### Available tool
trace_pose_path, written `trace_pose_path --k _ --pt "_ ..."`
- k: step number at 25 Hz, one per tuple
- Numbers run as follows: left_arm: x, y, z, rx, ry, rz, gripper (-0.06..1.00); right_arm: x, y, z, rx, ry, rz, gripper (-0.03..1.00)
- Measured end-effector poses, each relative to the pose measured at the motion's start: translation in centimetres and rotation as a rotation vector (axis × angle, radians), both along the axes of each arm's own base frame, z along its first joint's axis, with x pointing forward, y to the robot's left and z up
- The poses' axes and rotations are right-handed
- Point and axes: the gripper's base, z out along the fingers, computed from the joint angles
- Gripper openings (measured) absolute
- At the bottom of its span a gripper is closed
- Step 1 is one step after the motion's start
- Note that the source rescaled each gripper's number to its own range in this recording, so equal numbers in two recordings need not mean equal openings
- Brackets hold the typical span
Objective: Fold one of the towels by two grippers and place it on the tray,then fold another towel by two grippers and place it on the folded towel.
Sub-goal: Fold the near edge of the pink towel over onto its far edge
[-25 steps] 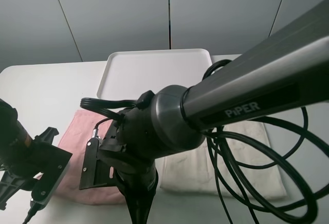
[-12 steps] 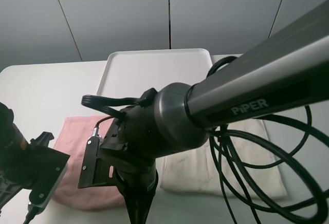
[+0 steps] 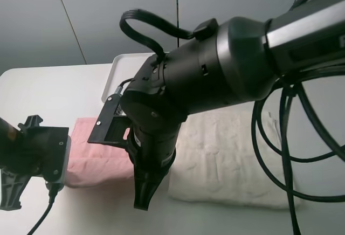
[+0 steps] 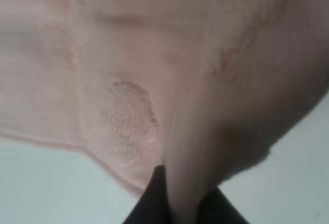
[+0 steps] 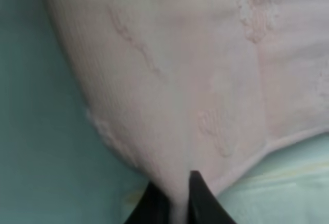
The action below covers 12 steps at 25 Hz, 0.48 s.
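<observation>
Left gripper (image 4: 182,206) and right gripper (image 5: 177,201) each pinch the pink towel (image 3: 97,157); it lies on the table (image 3: 48,89), short of the tray (image 3: 121,70).

In each wrist view the dark fingertips (image 4: 151,198) are almost closed, with only a fold of pink cloth between them, drawn up into a ridge; from the high camera the towel sits between the two arms, just beside the white towel (image 3: 226,154) on its right; the right arm hides where the two meet; the tray stands behind both, largely covered by that arm.

The pink towel (image 3: 97,159) lies beside the cream towel (image 3: 226,159), white tray (image 3: 124,72) behind both.
</observation>
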Motion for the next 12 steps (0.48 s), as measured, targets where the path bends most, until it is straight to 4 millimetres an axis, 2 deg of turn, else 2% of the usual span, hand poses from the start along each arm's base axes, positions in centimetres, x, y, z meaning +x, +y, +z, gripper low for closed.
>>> trace_pose_path --k 6,12 --pt "0.4 -0.3 1.4 -0.128 -0.098 0.219 0.03 0.2 -0.2 1.0 0.033 -0.015 -0.101 0.00" --pt "1.1 -0.7 1.9 -0.257 -0.169 0.420 0.03 1.8 -0.7 1.2 0.069 -0.065 -0.263 0.00"
